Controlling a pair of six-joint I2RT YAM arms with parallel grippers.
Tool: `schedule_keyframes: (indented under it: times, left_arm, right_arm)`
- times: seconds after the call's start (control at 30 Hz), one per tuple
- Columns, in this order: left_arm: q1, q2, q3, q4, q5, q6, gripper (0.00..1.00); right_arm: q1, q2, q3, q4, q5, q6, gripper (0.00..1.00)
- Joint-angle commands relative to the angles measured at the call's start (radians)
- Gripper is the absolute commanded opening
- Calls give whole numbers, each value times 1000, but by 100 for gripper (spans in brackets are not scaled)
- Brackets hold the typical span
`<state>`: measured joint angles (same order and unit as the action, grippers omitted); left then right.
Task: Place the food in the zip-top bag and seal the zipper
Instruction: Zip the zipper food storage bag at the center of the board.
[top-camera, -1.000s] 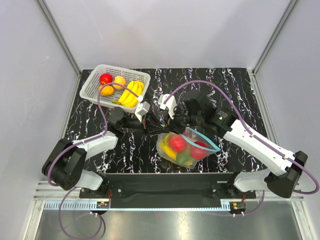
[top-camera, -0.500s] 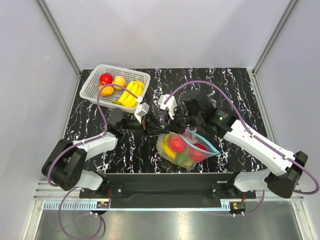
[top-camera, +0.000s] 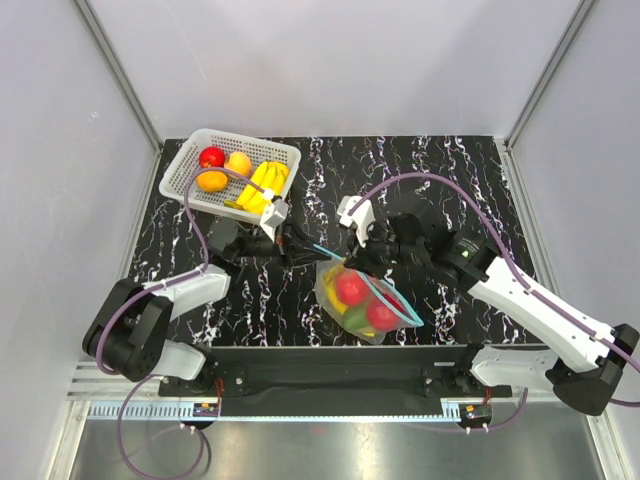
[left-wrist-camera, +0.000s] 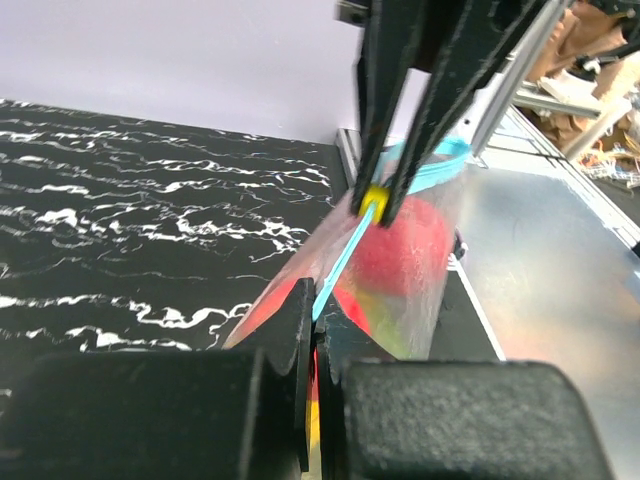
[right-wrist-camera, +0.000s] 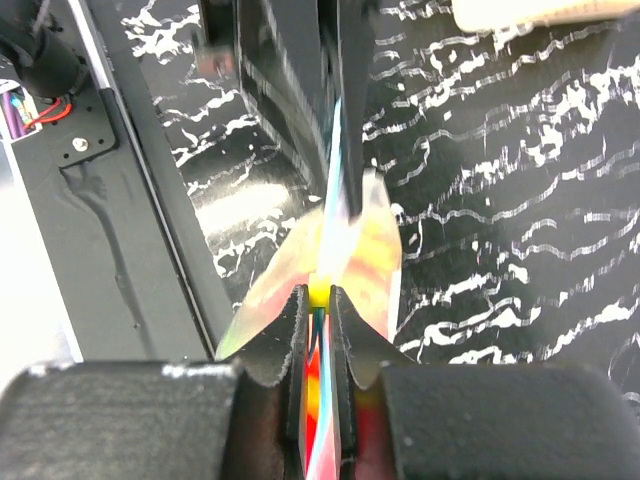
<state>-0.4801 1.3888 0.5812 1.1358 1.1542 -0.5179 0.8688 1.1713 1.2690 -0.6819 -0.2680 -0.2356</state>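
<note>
Overhead alone, the whole basket (top-camera: 180, 166) of fruit (top-camera: 262, 185); wrist views, the pinched zipper (left-wrist-camera: 338, 262).

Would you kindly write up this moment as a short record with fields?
left gripper: shut on the zipper, at its end
right gripper: shut on the zipper, further along
zip-top bag: between the arms, red fruits and other fruit inside
basket: bananas, three round fruits
seal: mouth seems open past the right gripper
</note>
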Motion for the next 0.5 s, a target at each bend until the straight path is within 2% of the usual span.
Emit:
schedule_keyframes:
  times: [0.0, 0.37, 0.47]
  left_arm:
    - [69, -5, -15, 68, -79, -19, 0]
    - [169, -62, -43, -40, -197, -10, 0]
    - [189, -106, -23, -183, -212, 45, 0]
  right_arm:
    - [4, -76, -20, -90, 39, 53, 5]
    - [4, -147, -45, -188, 119, 140, 5]
    - [6, -160, -46, -215, 134, 142, 5]
